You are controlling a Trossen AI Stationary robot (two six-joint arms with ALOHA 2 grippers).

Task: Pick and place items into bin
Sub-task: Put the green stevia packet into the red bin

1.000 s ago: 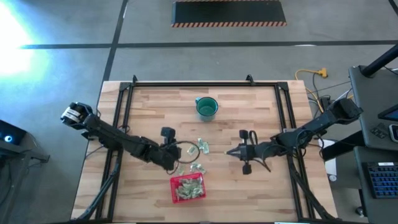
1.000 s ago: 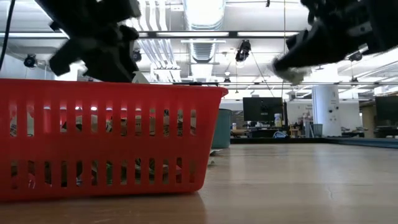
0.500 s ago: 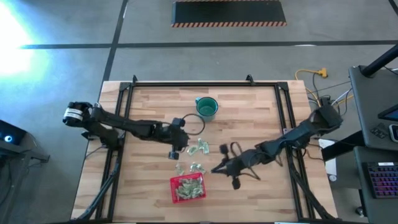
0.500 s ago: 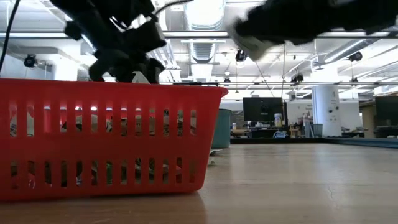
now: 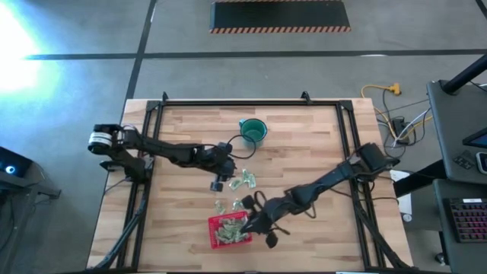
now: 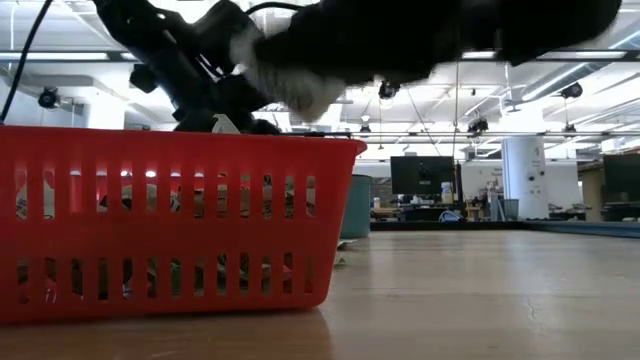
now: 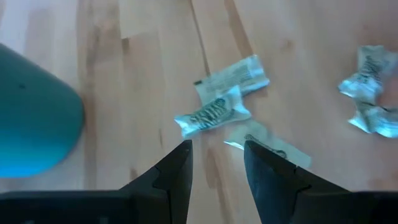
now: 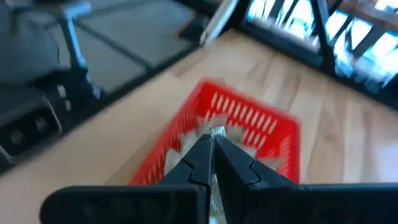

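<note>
The red bin stands near the table's near edge with several pale green packets inside. My right gripper hangs above the bin's right part, shut on a whitish packet. My left gripper is open, low over the wood between the teal cup and a cluster of loose packets that lie flat just ahead of its fingers. More packets lie on the table by the bin's far wall. My right gripper pinches a small whitish packet between its two fingertips, and only a bit of it shows past them. The fingers slant down from the table's right. The packet is lifted clear, above the bin.
The teal cup stands toward the table's far edge, close to my left gripper. Black frame rails run along the table's left, right and far sides. Bare wood lies to the right of the packets.
My right gripper has swung from the middle right of the table toward the left and near edge, carrying the packet, and now hangs over the bin. My left gripper has shifted a little and come lower, still by the loose packets near the cup.
</note>
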